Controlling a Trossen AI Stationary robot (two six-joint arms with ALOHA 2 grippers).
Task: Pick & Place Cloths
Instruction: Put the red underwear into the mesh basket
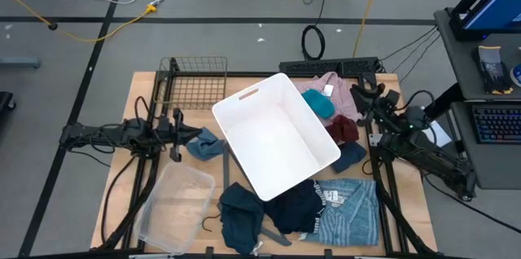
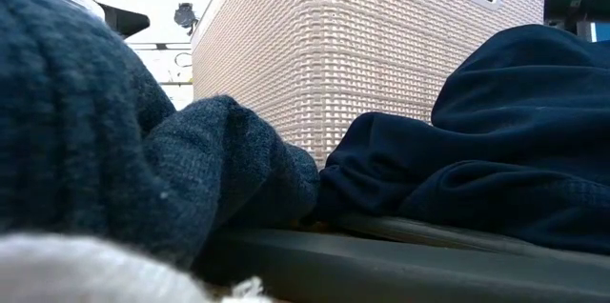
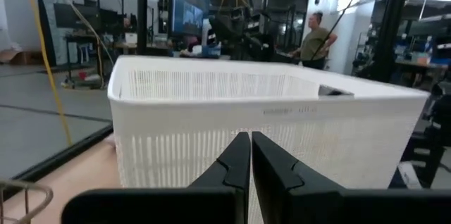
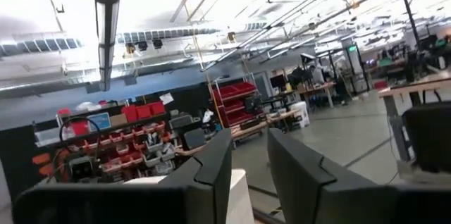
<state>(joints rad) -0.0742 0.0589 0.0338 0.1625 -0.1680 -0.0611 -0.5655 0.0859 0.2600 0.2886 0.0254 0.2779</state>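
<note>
On the counter (image 1: 122,177) a white basket (image 1: 277,133) stands in the middle, turned at an angle, with the cloths lying around it: a pink fleece (image 1: 321,86) at its far right corner with a teal cloth (image 1: 320,106) on it, a dark red cloth (image 1: 343,129) just beside the basket's right wall, a navy cloth (image 1: 352,156) below that, a blue striped shirt (image 1: 352,210) at the near right, a black cloth (image 1: 297,206) against the basket's near corner, and dark teal fabric (image 1: 241,214) to its left. The left gripper (image 1: 176,134) hovers left of the basket, fingers pressed together and holding nothing, with a blue-grey cloth (image 1: 205,143) just beside it on the basket side. The right gripper (image 1: 364,100) is raised at the right edge, near the pink fleece and dark red cloth but apart from them; in its wrist view its fingers (image 4: 211,168) stand slightly apart with nothing between them
</note>
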